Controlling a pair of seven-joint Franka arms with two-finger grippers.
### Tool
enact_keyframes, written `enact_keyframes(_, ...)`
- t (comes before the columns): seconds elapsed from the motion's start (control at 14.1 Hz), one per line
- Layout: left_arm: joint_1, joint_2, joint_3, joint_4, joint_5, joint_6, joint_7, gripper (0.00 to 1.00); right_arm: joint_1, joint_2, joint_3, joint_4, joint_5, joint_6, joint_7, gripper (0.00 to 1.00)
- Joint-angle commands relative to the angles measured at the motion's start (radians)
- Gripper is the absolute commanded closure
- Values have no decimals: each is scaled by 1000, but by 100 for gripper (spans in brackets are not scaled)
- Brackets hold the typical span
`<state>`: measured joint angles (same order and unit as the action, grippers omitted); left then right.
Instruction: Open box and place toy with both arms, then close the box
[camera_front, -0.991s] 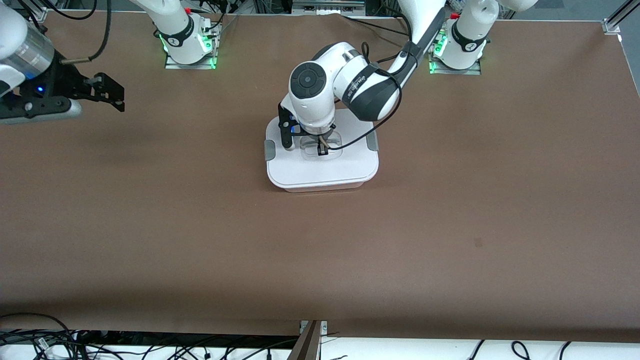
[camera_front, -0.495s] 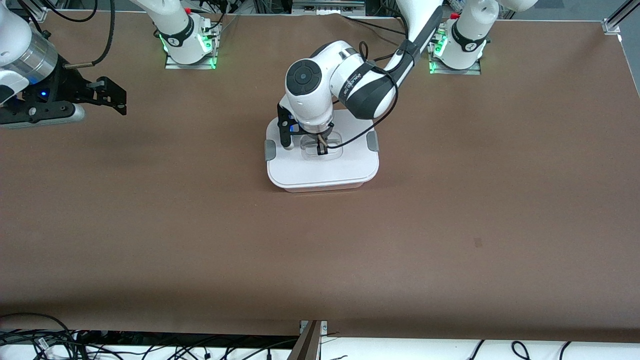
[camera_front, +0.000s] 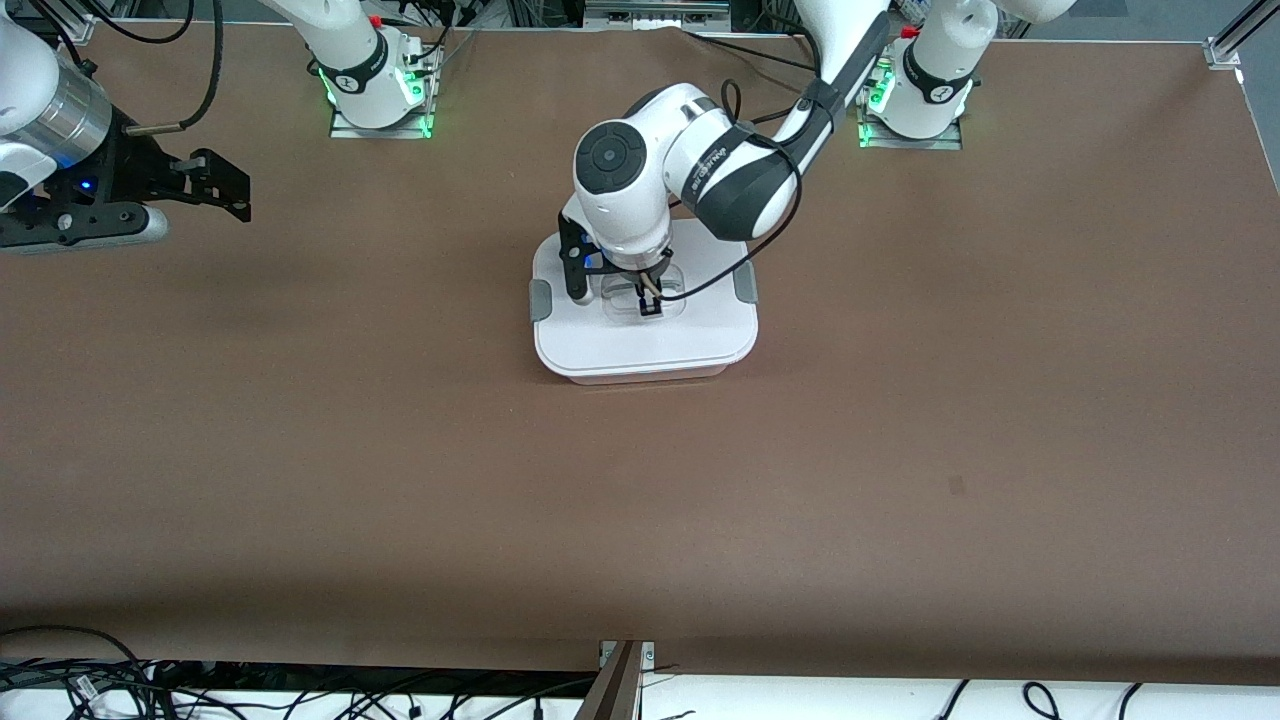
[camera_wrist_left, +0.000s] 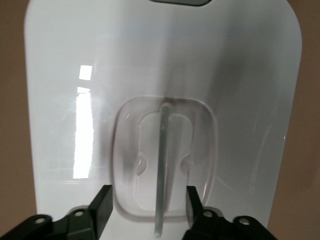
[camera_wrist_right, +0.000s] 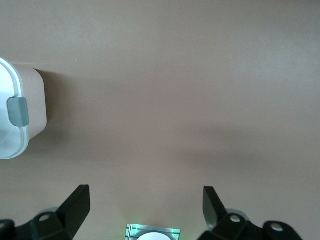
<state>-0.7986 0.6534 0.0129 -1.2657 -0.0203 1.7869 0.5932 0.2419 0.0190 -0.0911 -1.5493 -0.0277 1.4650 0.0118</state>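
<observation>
- Sitting closed on the bench (camera_front: 900, 400), the box (camera_front: 645, 345) lay midway between the arms' ends of the bench, near the bases; white lid on, grey side clips (camera_front: 539, 300) showing at both short ends.
- The toy was not visible in any view; judged to be inside the box, though the lid hid the contents.
- Left pincer (camera_front: 645, 300) was over the lid's clear recessed handle (camera_wrist_left: 162, 170), fingers parted and standing on either side of the handle's thin bar, not clamped on it.
- Right pincer (camera_front: 215, 185) hung in the air over bare bench at the right arm's end, well apart from the box, fingers spread wide, holding nothing; this arm waited.
- Judgement: task looked close to done, lid seated and only the release and retreat remaining.
- Risk: if the left pincer rose off-centre, a finger could catch the handle bar and lift or skew the lid. Whether the clips were latched could not be told, so a lid merely resting would come up easily.
- Risk: a sideways pull could slide the light box across the bench.
- Left wrist view showed the handle bar between the fingers (camera_wrist_left: 102, 205), which the arm's body partly hid in the front view.
- Right wrist view showed one box corner (camera_wrist_right: 22, 107) with a clip and the tub wall beneath the lid.
</observation>
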Motion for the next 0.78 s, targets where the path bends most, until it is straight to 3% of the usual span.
enact_keyframes(0.0, 42, -3, 10, 92, -46, -75, -29, 0, -6, -1, -1, 15, 17, -21, 0, 0)
enact_keyframes(0.71, 513, -27, 33, 175, -33, -89, -81, 0, -7, -2, -7, 12, 17, -40, 7, 0)
